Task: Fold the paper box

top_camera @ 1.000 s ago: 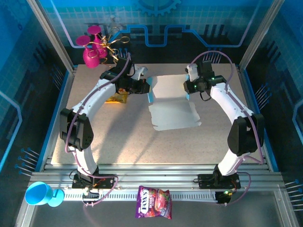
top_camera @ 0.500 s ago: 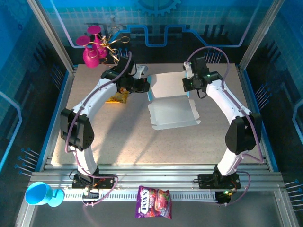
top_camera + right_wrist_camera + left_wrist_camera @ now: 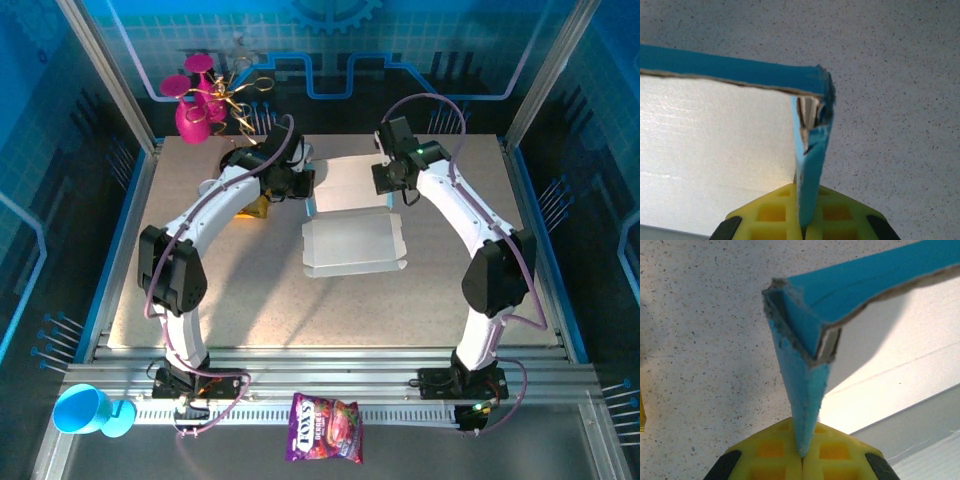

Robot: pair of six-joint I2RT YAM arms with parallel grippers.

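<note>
Light-blue thin cardboard, the shallow paper box (image 3: 352, 242) lies on the speckled table (image 3: 230, 295): light, floppy, easily creased. The left gripper (image 3: 802, 460) and right gripper (image 3: 801, 221) each pinch an upright side flap near a corner, probably its stiffest hold.

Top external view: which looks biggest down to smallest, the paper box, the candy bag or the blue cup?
Largest: paper box, clearly.
Then candy bag and blue cup: near alike, so I won't rank them.

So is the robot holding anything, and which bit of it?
Yes, the paper box. The left fingers pinch its left side wall and the right fingers pinch its right side wall, each by a corner.
</note>
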